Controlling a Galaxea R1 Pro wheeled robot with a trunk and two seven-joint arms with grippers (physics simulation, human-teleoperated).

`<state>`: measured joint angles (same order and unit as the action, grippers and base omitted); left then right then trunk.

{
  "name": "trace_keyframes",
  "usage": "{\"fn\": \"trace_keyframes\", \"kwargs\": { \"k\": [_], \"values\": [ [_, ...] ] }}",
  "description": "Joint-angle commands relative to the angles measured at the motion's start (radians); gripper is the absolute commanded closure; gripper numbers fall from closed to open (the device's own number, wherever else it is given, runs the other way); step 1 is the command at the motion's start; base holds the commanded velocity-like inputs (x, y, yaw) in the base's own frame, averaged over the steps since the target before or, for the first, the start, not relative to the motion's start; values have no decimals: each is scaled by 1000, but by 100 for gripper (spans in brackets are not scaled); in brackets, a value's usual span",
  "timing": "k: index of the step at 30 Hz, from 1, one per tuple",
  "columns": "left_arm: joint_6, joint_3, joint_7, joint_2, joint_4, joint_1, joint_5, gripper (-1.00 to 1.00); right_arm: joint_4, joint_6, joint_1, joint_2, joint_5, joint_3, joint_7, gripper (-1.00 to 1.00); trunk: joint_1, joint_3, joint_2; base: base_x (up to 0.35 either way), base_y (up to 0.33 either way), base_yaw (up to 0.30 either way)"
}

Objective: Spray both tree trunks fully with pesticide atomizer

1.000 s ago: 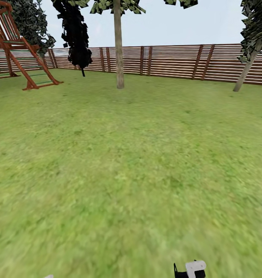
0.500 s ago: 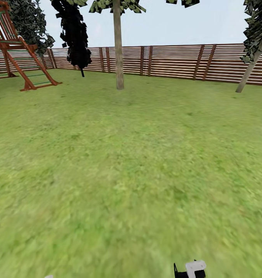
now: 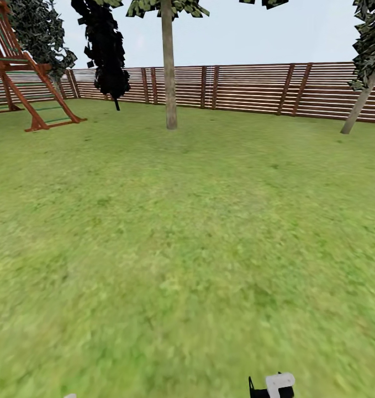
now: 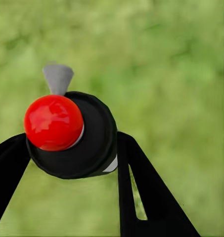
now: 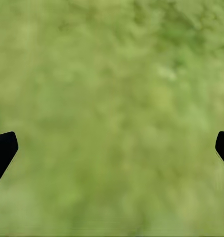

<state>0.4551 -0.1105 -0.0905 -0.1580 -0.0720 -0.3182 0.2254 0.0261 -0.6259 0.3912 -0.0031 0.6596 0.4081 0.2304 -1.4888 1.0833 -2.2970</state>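
1. The pesticide atomizer (image 4: 72,136) sits between the two black fingers of the left gripper (image 4: 72,163), seen end-on from the left wrist: a round black body with a glossy red cap and a small grey nozzle poking out beside it; the jaws are clenched on it, a finger pressed to each side.
2. The right gripper (image 5: 112,148) hangs over blurred grass with its jaws released and wide apart, nothing between the two dark fingertips.
3. From the head view the floor (image 3: 187,249) is an open stretch of green grass; a white-and-black piece of the right arm (image 3: 273,385) pokes in at the lower edge.
4. Well ahead stands one tree trunk (image 3: 169,72), upright and pale; a second tree trunk (image 3: 361,102) leans at the far right, just before the fence (image 3: 253,88).
5. A red-brown wooden play frame (image 3: 21,83) stands at the far left, near a dark-leaved plant (image 3: 107,50).
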Motion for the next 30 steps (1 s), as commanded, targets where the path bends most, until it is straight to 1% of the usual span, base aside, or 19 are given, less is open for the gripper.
{"fn": "trace_keyframes", "kwargs": {
  "k": [1,30],
  "values": [
    [-1,0,0,0,-1,0,0,100,0,0,0,0,0,0,0,-100,0,0,0,340,0,0],
    [-1,-3,-2,-1,0,1,0,100,0,0,0,0,0,0,0,-100,0,0,0,340,0,0]
  ]
}}
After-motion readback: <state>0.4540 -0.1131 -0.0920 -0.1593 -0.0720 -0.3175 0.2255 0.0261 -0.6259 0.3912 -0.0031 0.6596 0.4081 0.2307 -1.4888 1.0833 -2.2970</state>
